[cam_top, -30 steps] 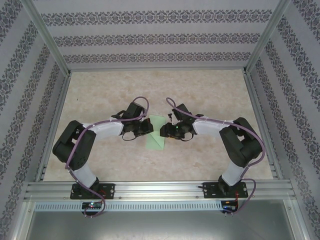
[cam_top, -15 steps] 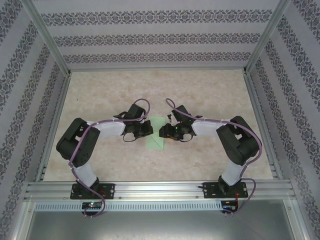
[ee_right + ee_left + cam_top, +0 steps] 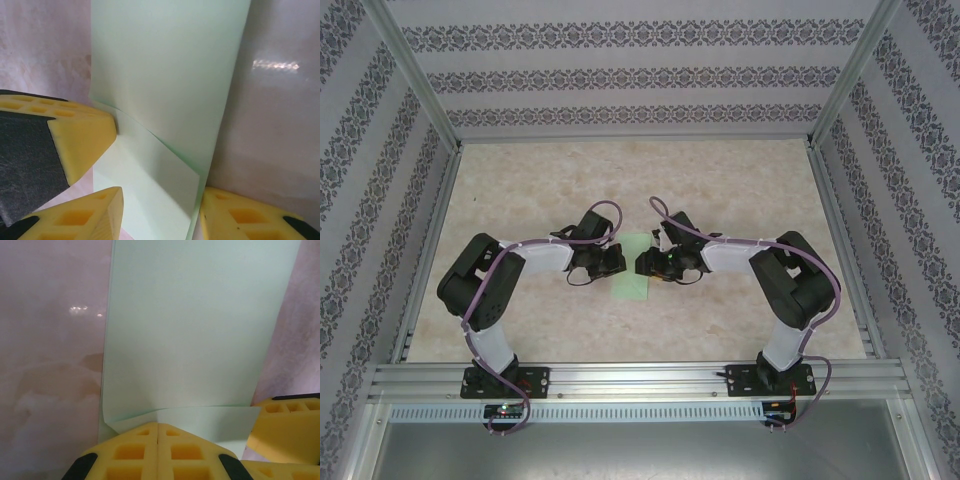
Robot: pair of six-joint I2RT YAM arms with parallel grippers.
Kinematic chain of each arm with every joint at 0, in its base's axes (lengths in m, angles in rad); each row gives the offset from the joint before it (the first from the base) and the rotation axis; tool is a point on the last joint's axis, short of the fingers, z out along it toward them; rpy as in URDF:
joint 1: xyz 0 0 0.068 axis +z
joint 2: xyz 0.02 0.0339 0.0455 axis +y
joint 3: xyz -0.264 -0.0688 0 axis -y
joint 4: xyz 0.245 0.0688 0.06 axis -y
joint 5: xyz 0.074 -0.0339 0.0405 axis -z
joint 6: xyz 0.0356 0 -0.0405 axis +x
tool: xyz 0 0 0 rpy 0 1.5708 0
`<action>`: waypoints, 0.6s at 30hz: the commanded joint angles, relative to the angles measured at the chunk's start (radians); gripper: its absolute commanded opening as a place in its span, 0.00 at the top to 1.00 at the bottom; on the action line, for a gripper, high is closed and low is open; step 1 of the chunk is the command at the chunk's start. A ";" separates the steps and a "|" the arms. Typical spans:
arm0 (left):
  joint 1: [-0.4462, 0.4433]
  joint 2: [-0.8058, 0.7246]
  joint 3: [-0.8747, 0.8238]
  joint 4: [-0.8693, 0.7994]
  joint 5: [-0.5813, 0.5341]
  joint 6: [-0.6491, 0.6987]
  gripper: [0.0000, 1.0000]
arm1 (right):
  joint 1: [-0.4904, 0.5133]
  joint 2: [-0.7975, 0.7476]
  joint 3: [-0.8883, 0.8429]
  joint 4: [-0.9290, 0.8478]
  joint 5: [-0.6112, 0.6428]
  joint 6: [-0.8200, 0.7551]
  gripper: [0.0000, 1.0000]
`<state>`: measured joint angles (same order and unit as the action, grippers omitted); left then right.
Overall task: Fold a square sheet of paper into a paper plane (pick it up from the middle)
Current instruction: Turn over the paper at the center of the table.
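Thin, smooth pale green paper sheet [image 3: 631, 283], folded narrow, lies flat mid glossy marbled beige bench [image 3: 740, 190], long axis near-to-far; left tool [image 3: 157, 426] closed, tips at folded-over flap; right tool [image 3: 160, 202] part-open, straddling paper edge.

High overview — wrist close-ups, shared paper [image 3: 190, 330]

- The pale green sheet of paper [image 3: 632, 283] lies at the middle of the marbled surface [image 3: 740, 190], folded into a narrow, long strip.
- One end is turned back in a loose flap [image 3: 200, 419].
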<state>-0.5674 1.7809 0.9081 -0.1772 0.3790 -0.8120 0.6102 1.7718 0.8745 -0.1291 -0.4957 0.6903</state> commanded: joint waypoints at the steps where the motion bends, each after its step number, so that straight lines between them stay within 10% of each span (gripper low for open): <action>1: -0.014 0.006 -0.010 0.002 -0.017 0.009 0.97 | 0.024 0.003 -0.015 0.053 -0.029 0.017 0.57; 18: -0.014 -0.006 -0.007 -0.001 -0.036 -0.009 0.97 | 0.003 -0.012 -0.062 0.135 -0.062 0.039 0.75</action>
<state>-0.5720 1.7809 0.9077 -0.1772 0.3645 -0.8127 0.6193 1.7718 0.8268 -0.0387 -0.5331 0.7280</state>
